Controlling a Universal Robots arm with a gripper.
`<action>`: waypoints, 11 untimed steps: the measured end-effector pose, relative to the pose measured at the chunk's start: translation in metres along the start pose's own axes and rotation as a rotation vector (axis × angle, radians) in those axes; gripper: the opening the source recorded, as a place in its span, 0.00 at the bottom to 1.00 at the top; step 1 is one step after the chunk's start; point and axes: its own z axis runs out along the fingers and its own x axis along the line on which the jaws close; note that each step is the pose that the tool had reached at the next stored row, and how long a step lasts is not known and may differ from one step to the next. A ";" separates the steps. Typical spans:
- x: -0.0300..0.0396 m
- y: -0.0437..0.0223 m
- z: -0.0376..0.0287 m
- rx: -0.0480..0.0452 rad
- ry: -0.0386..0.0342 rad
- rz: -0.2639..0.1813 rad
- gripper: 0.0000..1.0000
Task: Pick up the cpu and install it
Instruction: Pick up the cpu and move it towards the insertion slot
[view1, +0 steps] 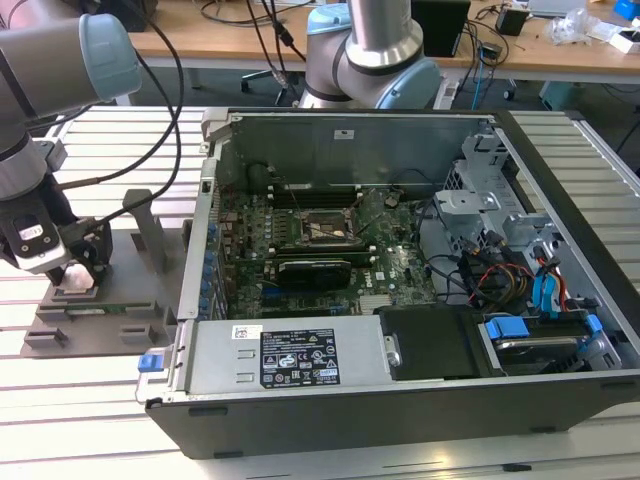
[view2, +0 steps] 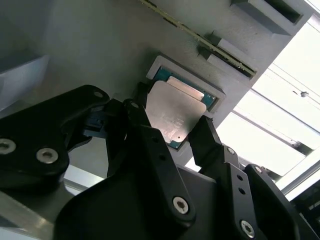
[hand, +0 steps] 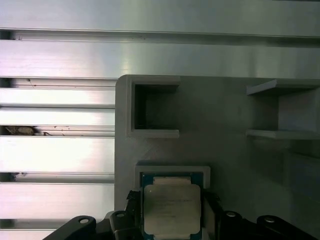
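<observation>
The cpu is a small square chip with a pale silver top and a green edge. It lies in a raised square nest on the grey fixture plate, seen in both wrist views. My gripper reaches down over it, with one black finger against one side of the chip and the other finger against the opposite side. In the exterior view the gripper is low over the fixture, at the exterior view's left of the computer case. The dark socket frame sits on the motherboard inside the case.
The open computer case fills the middle, with a black graphics card below the socket and cables and drive bays toward the exterior view's right. Upright grey holders stand on the fixture beside the gripper. The arm's base rises behind the case.
</observation>
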 end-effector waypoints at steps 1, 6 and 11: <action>0.0000 0.0000 0.0000 0.0000 0.0000 0.000 0.60; 0.0000 -0.0001 0.0000 0.0001 0.0000 0.000 0.55; 0.0000 -0.0001 0.0000 0.0000 0.0000 0.000 0.55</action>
